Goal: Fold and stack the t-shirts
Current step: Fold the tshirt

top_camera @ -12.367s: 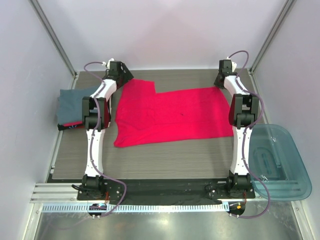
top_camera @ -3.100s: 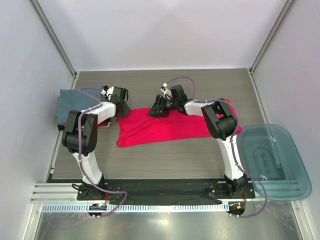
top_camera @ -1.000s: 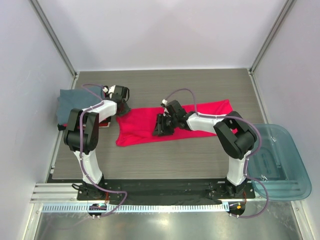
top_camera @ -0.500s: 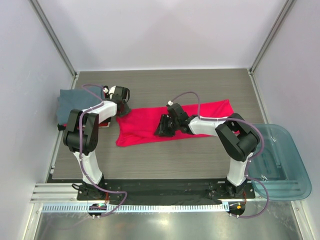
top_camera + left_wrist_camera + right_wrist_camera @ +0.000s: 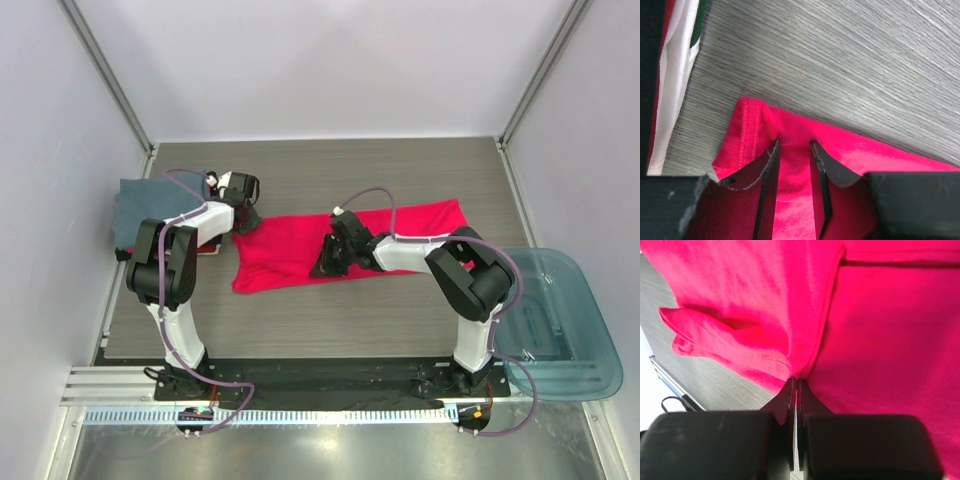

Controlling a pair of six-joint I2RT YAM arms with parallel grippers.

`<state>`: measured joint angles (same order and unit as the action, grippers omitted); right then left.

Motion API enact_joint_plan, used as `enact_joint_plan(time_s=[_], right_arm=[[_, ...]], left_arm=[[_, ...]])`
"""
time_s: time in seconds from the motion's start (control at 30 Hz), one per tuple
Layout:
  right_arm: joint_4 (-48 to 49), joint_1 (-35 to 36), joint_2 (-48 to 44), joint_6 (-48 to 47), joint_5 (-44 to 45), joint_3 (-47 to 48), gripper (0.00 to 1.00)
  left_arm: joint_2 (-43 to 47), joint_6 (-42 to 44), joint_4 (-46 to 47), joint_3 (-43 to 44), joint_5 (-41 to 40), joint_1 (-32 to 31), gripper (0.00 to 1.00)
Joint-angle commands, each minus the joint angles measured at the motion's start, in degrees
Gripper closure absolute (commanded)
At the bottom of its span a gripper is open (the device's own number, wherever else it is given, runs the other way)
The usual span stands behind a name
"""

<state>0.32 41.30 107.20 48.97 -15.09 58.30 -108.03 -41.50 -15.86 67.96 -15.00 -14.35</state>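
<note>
Currently the bright red-pink cloth t-shirt (image 5: 280, 255) is lying as a long band across the grey wood-grain table (image 5: 400, 165), with its long axis running left to right and its right end sitting slightly farther back.

The right gripper (image 5: 322, 266) is reaching in from the right and sitting at the band's near edge, roughly midway along it. In the right wrist view its fingers are clenched tight together on a crease of the shirt. Puckers in the cloth are running into the tips (image 5: 796, 382), so it is grasping the fabric there. Cloth is lying on both sides of that pinch, and the longer clear stretch is trailing off toward the robot's right.

The left gripper (image 5: 243, 218) is resting at the band's far-left corner. In the left wrist view its jaws are standing partly apart with a strip of hemmed cloth between them (image 5: 795, 145). Whether they are squeezing that strip or only pressing on it cannot be told.

Just left of that corner, with bare table between, the slate blue-grey folded tee (image 5: 140, 205) is topping a small pile.

Judging from this layout, the coming fold is likely turning on a front-back axis across the band. The left arm is nearer the pile, and the right arm is holding the midpoint.
</note>
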Motion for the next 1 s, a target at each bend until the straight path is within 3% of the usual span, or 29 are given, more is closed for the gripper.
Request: enact_joint_plan(time_s=[0.0, 0.27, 0.8, 0.87, 0.97], right_arm=[[-3.2, 0.4, -1.7, -1.2, 1.8, 2.4, 0.99], [-11.6, -0.3, -5.8, -5.1, 2.3, 3.3, 0.99], [-11.8, -3.7, -5.5, -4.9, -4.8, 4.0, 0.87], [-11.7, -3.8, -6.2, -4.8, -6.0, 4.0, 0.61], [-11.7, -3.8, -8.0, -5.3, -5.1, 3.2, 0.5]], left_arm=[[2.6, 0.8, 0.7, -0.6, -1.2, -0.2, 0.69], [2.6, 1.1, 0.8, -0.4, -1.3, -0.2, 0.69], [2.6, 1.4, 0.7, -0.5, -1.7, -0.4, 0.69], [2.7, 1.5, 0.7, -0.5, -1.6, -0.5, 0.69], [3.7, 2.4, 0.8, -0.6, -0.9, -0.8, 0.69]])
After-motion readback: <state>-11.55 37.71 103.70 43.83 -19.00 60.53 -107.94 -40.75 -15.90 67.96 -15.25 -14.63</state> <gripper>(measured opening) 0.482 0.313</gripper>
